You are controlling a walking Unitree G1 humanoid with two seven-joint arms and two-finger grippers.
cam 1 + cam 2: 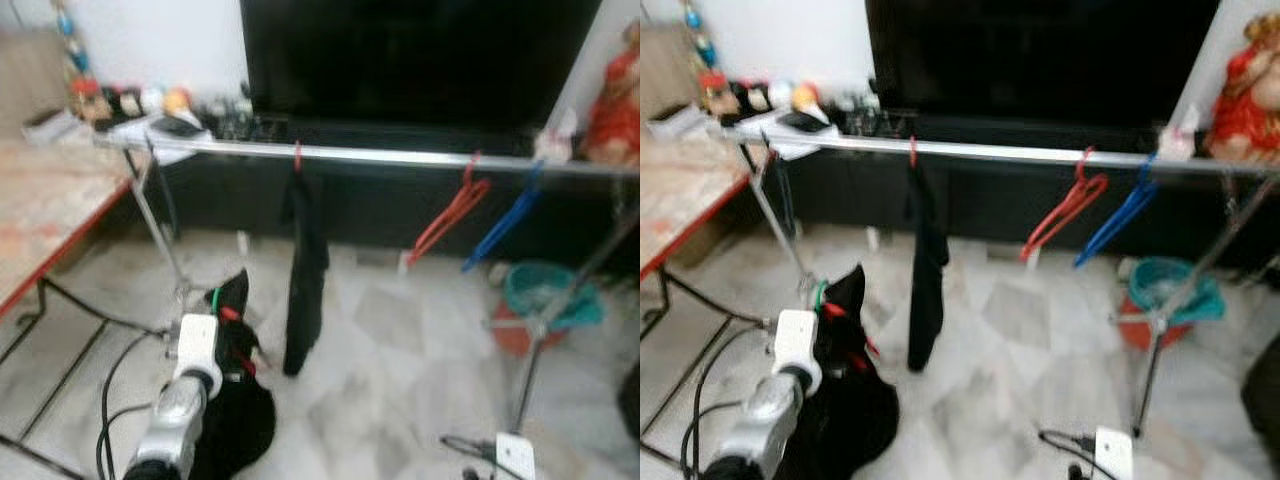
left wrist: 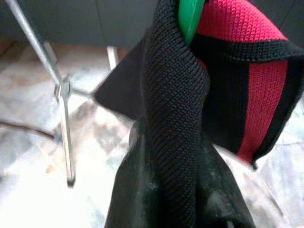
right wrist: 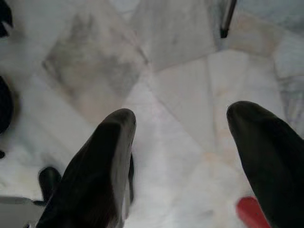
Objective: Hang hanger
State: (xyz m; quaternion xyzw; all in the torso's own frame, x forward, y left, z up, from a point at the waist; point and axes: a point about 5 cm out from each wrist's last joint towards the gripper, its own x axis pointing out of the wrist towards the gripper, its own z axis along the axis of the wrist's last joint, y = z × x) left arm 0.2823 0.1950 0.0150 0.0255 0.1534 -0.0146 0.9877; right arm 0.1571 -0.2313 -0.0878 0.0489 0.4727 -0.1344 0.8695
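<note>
Green hanger [image 2: 191, 19] with a black-and-red knit garment [image 2: 223, 95] draped on it sits at the left gripper [image 1: 232, 318], low down in front of the rail [image 1: 400, 156] and short of it. Left wrist view: the knit bunches right against the black fingers [image 2: 142, 199], green plastic poking out at the far end of the fabric. Fingers look clamped on the bundle; the exact gap between them is hidden by cloth. Garment hangs below the left arm [image 1: 175, 405] toward the marble floor [image 1: 400, 380].

Rail runs across the scene on metal legs, in front of a dark TV unit [image 1: 420, 60]. On it: black garment [image 1: 305, 270] on a red hook near the rail's left half, red hanger [image 1: 455, 215] and blue hanger [image 1: 505, 225] side by side toward the right end, both tilted.

Right gripper [image 3: 183, 156] points down at bare floor, fingers [image 3: 97, 171] spread wide, nothing between them.

Wooden desk [image 1: 40, 210] with a red edge at the left. Teal basket [image 1: 545, 295] on the floor under the rail's right end. White housing of the right gripper near the bottom right.
</note>
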